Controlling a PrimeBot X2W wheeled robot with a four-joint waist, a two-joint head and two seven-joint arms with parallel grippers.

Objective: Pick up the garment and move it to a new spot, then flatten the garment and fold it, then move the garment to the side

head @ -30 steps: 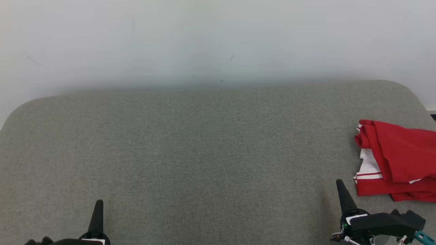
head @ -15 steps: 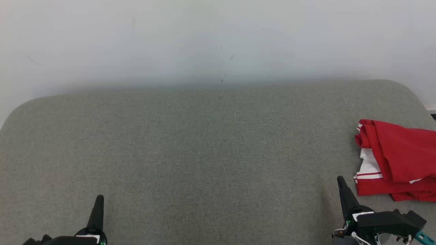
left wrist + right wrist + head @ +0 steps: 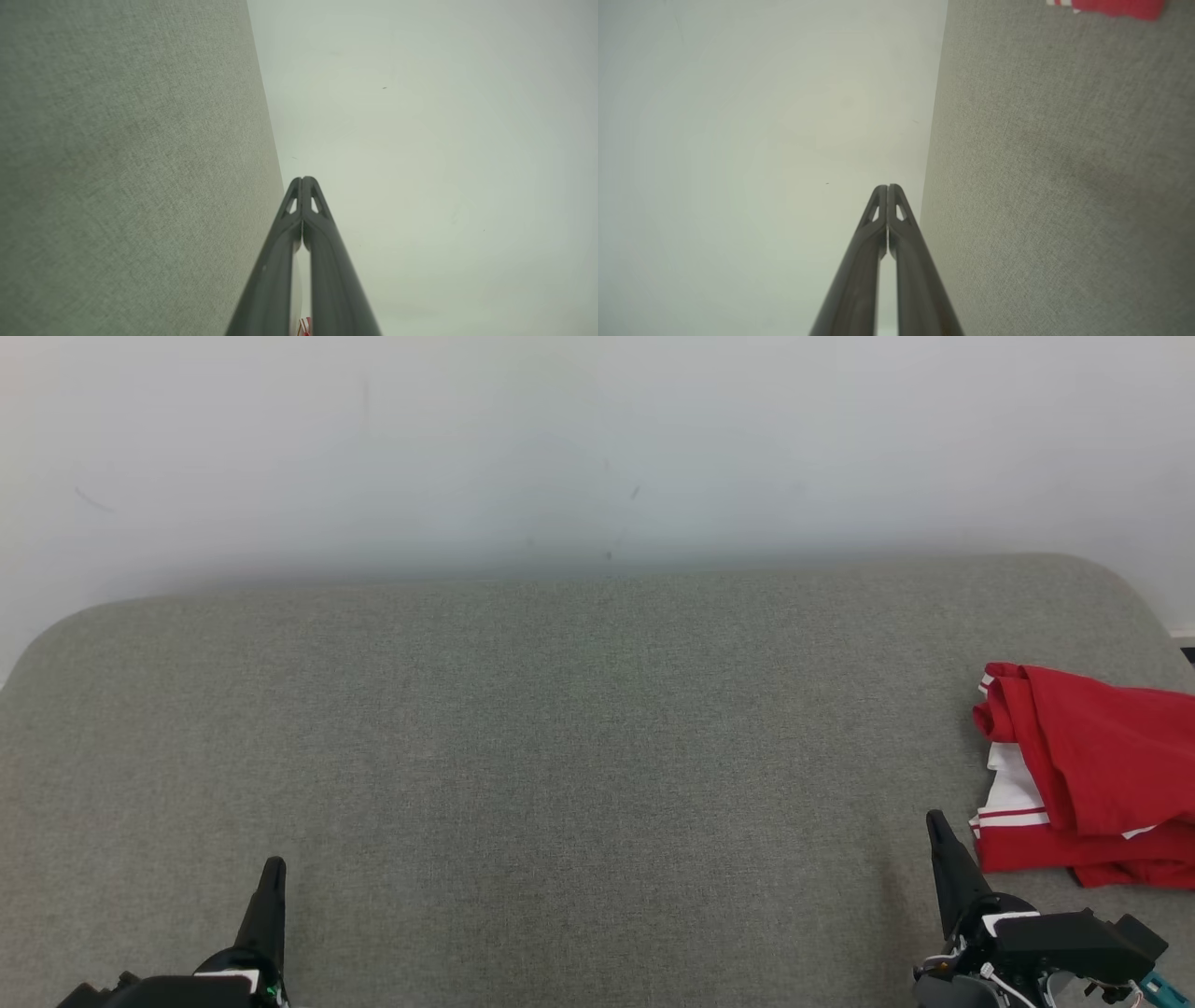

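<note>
Grey woven fabric covers the whole tabletop [image 3: 579, 728], which backs onto a plain white wall [image 3: 597, 448] with a few faint scuffs. The red garment [image 3: 1092, 775], with white panels and thin red-and-white striped trim, sits way over at the right edge in a loose, lumpy fold, partly cut off by the frame. My guess is it's parked there to keep the middle free, so either the job is basically wrapped up or it hasn't kicked off, hard to say which.

Left tool [image 3: 273, 868] is low at the near left, clenched on nothing, pointing toward the wall. Right tool [image 3: 936, 826] is near right, also clenched and empty, its tip just beside the garment's near corner but not touching. Looks like a rest pose to me.

No logo, tag or readable text anywhere, just the stripes.
</note>
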